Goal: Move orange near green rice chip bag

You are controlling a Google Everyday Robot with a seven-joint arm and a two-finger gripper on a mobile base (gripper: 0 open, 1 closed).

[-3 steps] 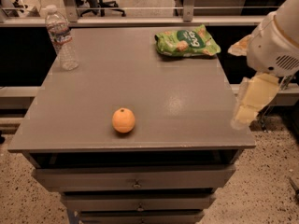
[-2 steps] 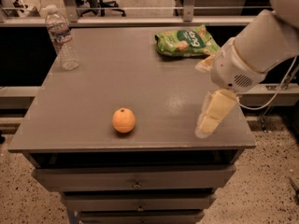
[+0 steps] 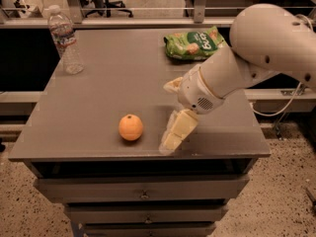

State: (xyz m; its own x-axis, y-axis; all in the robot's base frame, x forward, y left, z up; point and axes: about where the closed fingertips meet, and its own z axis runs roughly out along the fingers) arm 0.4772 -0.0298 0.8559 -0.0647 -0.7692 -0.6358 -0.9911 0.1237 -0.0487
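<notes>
The orange [image 3: 131, 127] sits on the grey table [image 3: 113, 78] near its front edge, left of centre. The green rice chip bag [image 3: 194, 43] lies flat at the table's back right. My gripper [image 3: 169, 115] hangs over the front right part of the table, just to the right of the orange and apart from it. It is open and empty, with its lower finger [image 3: 177, 131] reaching down near the table top. The white arm [image 3: 256, 48] comes in from the right, passing in front of the bag.
A clear plastic water bottle [image 3: 65, 39] stands upright at the table's back left corner. Drawers [image 3: 143, 194] sit under the table top. Office chairs and rails stand behind the table. A cable hangs to the right.
My arm has swung in from the right edge towards the left and front, bringing the gripper close beside the orange. The orange, bag and bottle have not moved.
</notes>
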